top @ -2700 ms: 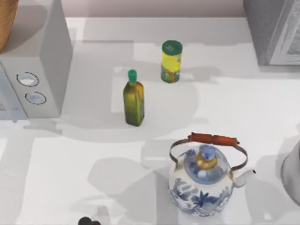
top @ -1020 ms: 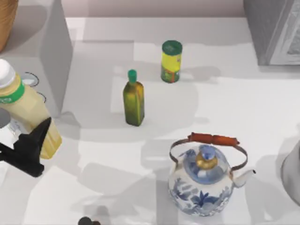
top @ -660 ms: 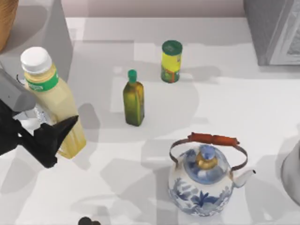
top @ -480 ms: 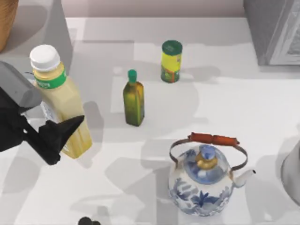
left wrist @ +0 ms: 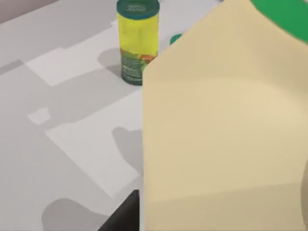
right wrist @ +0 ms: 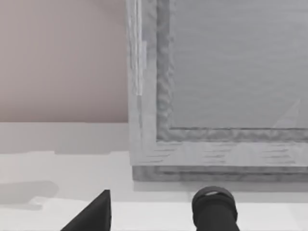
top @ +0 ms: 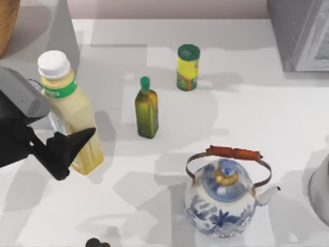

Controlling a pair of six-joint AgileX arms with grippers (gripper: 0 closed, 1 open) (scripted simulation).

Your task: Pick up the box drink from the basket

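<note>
Left gripper (top: 77, 146) has its fingers clamped on the box drink (top: 72, 118), carried clear above the bench (top: 247, 113), well away from the basket (top: 7, 23) behind it. Pick looks done. Beyond the fingers stands the olive-green bottle (top: 146, 109), farther off the yellow can (top: 188, 67).

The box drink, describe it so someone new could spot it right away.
Look at the table's left side, where the left gripper grips the box drink. Unlike the olive-green bottle and yellow can, it is pale yellow, squarish and white-capped.
</note>
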